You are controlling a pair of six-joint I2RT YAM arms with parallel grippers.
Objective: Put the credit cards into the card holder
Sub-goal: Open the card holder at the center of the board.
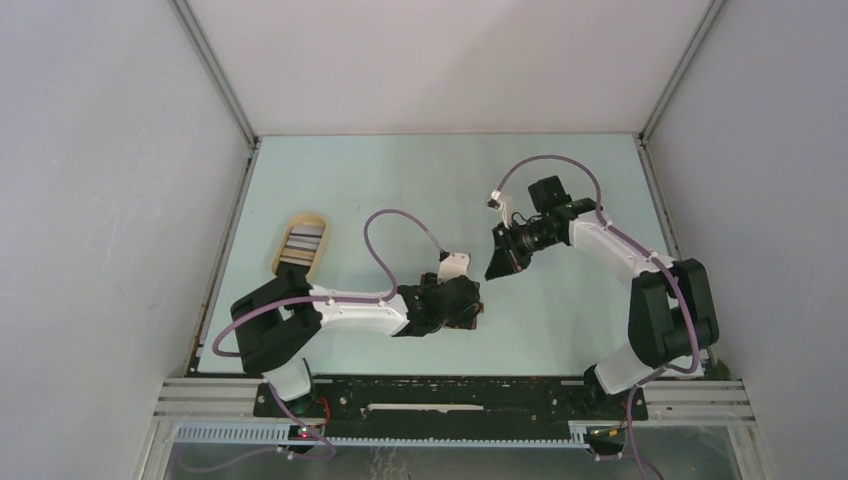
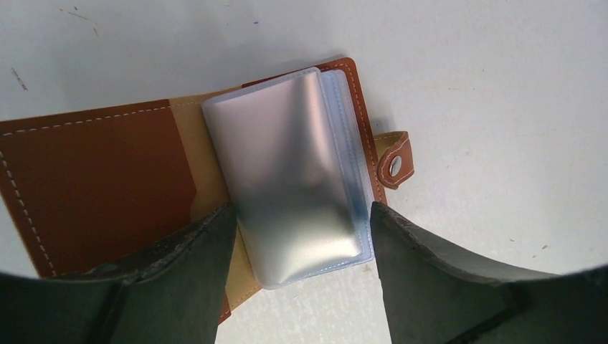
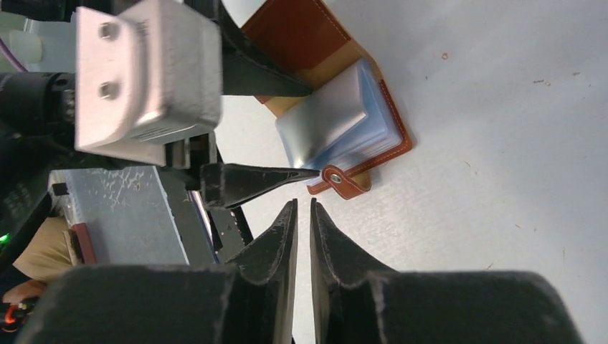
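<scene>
The small reddish-brown leather folding card holder [image 2: 93, 179] is laid open on the pale table [image 2: 502, 86]. Its clear plastic sleeves [image 2: 287, 158] are straddled by the widely spread left gripper [image 2: 301, 210]. The right gripper [image 3: 302, 206] is held near the clasp tab [image 3: 344, 183], jaws narrowed to a slit; whether anything is pinched cannot be told. Greyish credit cards [image 1: 303, 240] are seen in an oval tan tray [image 1: 279, 255], well apart.

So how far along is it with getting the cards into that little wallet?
Early. Done: the card holder lies open, no card seen in its sleeves. In hand: the left gripper straddles the sleeves, open; the right gripper hovers beside, nearly shut, holding nothing visible. Left: the credit cards sit in the tray.
</scene>
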